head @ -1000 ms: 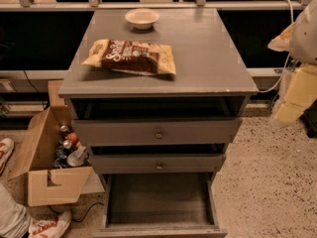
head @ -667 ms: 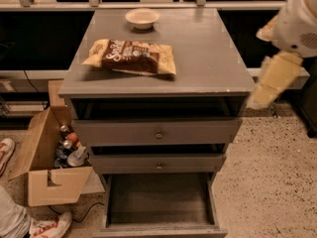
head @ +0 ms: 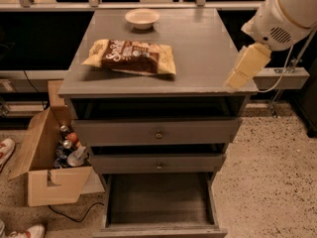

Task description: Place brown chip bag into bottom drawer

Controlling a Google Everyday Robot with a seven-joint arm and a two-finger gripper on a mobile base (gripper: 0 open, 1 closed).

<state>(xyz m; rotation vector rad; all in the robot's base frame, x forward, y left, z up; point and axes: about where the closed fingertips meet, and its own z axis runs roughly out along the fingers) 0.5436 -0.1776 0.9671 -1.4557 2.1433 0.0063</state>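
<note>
The brown chip bag [head: 131, 57] lies flat on the left half of the grey cabinet top [head: 203, 43], dark brown in the middle with tan ends. The bottom drawer [head: 158, 201] is pulled open at the foot of the cabinet, and its dark floor holds nothing. My gripper [head: 246, 67], cream-coloured on a white arm [head: 287, 11], hangs over the front right corner of the cabinet top. It is well to the right of the bag, not touching it, and holds nothing that I can see.
A small white bowl [head: 142, 18] stands at the back of the cabinet top. Two shallower knobbed drawers [head: 157, 132] are slightly ajar above the bottom drawer. A cardboard box [head: 47, 175] with bottles sits on the floor at the left, with shoes [head: 6, 150] beside it.
My arm and gripper have swung in from the far right, and now stand over the cabinet's front right corner. The bag and drawers have not moved.
</note>
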